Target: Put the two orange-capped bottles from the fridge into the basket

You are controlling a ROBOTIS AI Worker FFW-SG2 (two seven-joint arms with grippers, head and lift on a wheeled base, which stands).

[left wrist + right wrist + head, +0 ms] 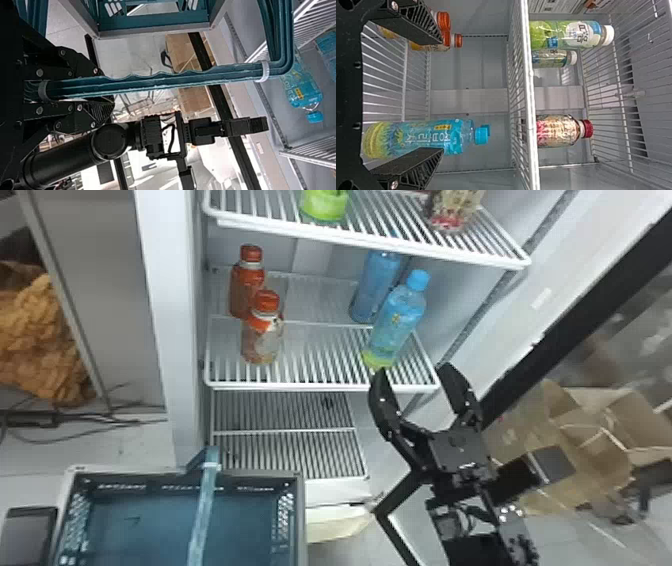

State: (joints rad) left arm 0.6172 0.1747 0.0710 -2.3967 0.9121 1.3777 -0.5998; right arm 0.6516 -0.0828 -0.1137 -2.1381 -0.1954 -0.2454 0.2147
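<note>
A: Nearest first. What's low in the head view?

B: Basket (265,481), teal inside, sitting in front of the fridge (162,290), towards the left. Its handle (201,510) is raised across the top.

A: Left claw?

B: Left claw (85,91) closed on that handle, one finger to each side of it, seen in the left wrist view.

A: And the right?

B: Right claw (415,375), spread wide, nothing gripped. Fingertips by the right front corner of the middle wire shelf (315,386), near the foot of a blue-capped bottle (397,322). Can't tell if one touches.

A: The two we want?

B: Same shelf, left side, well apart from the claw. Nearer orange-capped bottle (262,340) upright; farther orange-capped bottle (242,290) upright just behind, slightly left.

A: Deeper in?

B: Second blue-capped bottle (374,287), behind the first, on the right.

A: Shelf above?

B: Red-capped bottle (558,131) on the right side. Across from it, two white-capped bottles, the larger with a green label (546,35), the smaller (548,58) behind.
</note>
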